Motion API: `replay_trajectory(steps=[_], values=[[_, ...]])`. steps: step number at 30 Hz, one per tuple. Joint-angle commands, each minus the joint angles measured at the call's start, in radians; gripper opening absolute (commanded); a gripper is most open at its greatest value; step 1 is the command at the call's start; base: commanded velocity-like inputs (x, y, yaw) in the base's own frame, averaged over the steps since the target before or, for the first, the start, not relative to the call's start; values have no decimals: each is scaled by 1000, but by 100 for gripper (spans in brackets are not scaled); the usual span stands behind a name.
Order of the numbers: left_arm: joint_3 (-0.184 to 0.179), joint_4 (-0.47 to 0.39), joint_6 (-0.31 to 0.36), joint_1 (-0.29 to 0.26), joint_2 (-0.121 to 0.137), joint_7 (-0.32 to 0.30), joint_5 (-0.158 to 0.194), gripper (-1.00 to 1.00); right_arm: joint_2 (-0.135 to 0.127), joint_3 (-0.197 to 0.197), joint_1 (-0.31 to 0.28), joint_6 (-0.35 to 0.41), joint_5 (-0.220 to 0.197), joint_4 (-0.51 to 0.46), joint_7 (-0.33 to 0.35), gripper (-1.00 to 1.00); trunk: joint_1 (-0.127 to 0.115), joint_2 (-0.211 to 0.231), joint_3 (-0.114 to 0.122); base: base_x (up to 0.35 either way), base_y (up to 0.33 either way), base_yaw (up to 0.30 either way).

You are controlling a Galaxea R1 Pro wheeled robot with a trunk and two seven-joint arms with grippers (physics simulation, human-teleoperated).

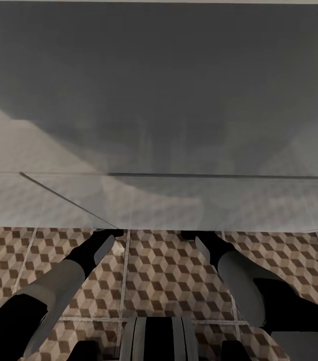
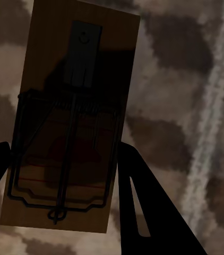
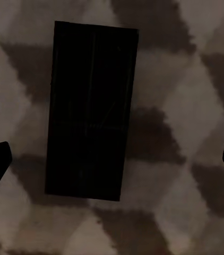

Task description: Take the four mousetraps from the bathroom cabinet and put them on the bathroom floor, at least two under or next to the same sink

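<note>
Both arms are reaching under the sink to lay mousetraps on the tiles.

The sink (image 1: 159, 100) is looming across the upper head view as a pale grey slab, with the bathroom floor (image 1: 164, 271) running beneath it and both forearms disappearing under its front edge. In the left wrist view, the left gripper (image 2: 64, 164) is pinching a mousetrap (image 2: 72, 117) by its long edges above the tiles, so it is best lowered flat before letting go. In the right wrist view, the right gripper (image 3: 112, 154) is standing spread wide around a second mousetrap (image 3: 91, 111), which seems to be lying flat in shadow on the floor; lifting straight away should leave it undisturbed.
</note>
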Motion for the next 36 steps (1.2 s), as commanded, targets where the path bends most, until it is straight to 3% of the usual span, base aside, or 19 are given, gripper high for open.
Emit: replay_trajectory(steps=[1, 36], values=[[-8, -2, 3, 0, 1, 9, 10, -100, 1, -8, 0, 6, 10, -2, -1, 100, 0, 0, -1, 0, 0, 0], [-7, -2, 2, 0, 2, 9, 10, -100, 4, -8, 0, 3, 12, -3, -2, 100, 0, 0, -1, 0, 0, 0]])
